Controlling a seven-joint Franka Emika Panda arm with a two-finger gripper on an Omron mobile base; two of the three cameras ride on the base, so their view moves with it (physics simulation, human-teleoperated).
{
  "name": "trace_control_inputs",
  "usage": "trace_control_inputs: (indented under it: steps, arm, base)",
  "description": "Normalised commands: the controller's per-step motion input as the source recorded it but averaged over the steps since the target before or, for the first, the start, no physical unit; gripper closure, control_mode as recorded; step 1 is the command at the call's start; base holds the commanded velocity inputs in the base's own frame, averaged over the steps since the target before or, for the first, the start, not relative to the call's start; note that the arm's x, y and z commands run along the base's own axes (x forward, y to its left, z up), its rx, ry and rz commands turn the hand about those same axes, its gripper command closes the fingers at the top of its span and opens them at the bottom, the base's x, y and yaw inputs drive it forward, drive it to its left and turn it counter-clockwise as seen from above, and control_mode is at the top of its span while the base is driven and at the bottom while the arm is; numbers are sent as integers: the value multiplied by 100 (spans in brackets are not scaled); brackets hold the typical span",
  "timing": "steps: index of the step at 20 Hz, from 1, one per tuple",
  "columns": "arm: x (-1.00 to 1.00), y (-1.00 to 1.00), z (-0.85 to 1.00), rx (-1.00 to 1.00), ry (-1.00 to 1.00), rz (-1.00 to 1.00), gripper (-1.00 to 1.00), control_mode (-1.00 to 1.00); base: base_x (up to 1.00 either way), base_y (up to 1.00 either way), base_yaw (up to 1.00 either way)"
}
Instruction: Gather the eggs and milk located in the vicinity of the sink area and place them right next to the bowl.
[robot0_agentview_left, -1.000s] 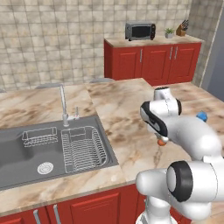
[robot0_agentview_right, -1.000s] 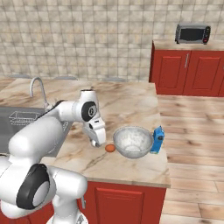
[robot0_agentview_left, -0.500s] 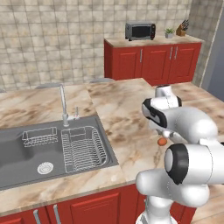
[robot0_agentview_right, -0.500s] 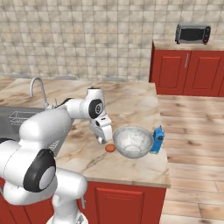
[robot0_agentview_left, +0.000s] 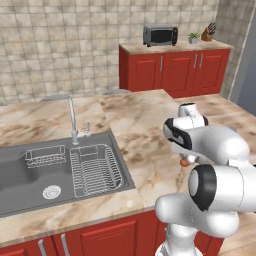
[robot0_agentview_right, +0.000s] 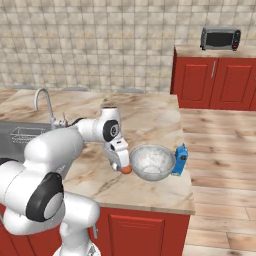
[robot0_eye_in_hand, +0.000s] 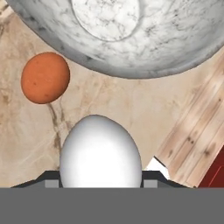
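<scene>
I see milk (robot0_agentview_right: 180, 159) and a brown egg (robot0_eye_in_hand: 45, 78) already beside the bowl (robot0_agentview_right: 152, 162); my gripper (robot0_agentview_right: 121, 166), low centre, pinches a white egg (robot0_eye_in_hand: 100, 152) to set down

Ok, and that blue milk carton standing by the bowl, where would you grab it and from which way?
Grip the milk carton across its flat blue body, below the sloping blue gabled top, where fingers could slip. It stands upright, so coming down from above looks best, with the jaws on the two faces turned away from the bowl, which sits close beside it.
</scene>
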Motion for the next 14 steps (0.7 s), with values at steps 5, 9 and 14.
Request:
trace_control_inputs:
  steps: [5, 9, 14]
  arm:
    - [-2, -1, -12, -6, -13, 0, 100, -100]
    - [0, 0, -15, -12, -19, 0, 100, -100]
    - [0, 0, -8, -7, -9, -1, 100, -100]
  base:
    - [0, 0, 0]
    - [0, 0, 0]
    - [0, 0, 0]
